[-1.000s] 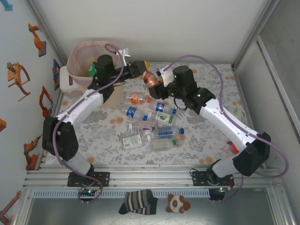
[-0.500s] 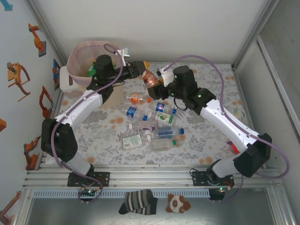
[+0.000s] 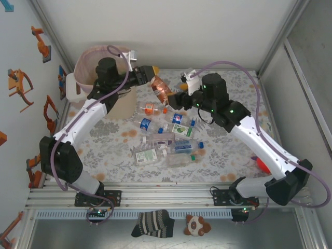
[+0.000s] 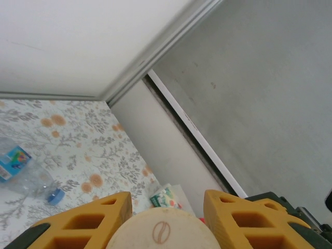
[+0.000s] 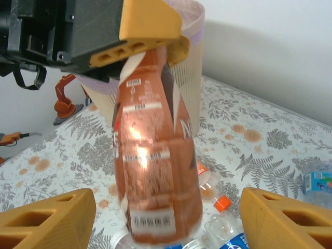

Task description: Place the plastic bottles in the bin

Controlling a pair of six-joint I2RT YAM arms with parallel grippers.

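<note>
Bin (image 3: 79, 70) sat at nine o'clock from my left gripper (image 3: 148, 74), clenched on the brown bottle (image 3: 162, 88), seemingly its cap end; right gripper (image 5: 166, 207) gaped.

The left arm (image 3: 106, 68) partly overhangs the bin's (image 3: 77, 67) open mouth.

The left tool (image 3: 148, 73) and right tool (image 3: 175, 98) have orange fingers (image 5: 57, 218) on black bodies, with white links (image 3: 85, 116) and purple cables (image 3: 231, 70) behind them.
</note>
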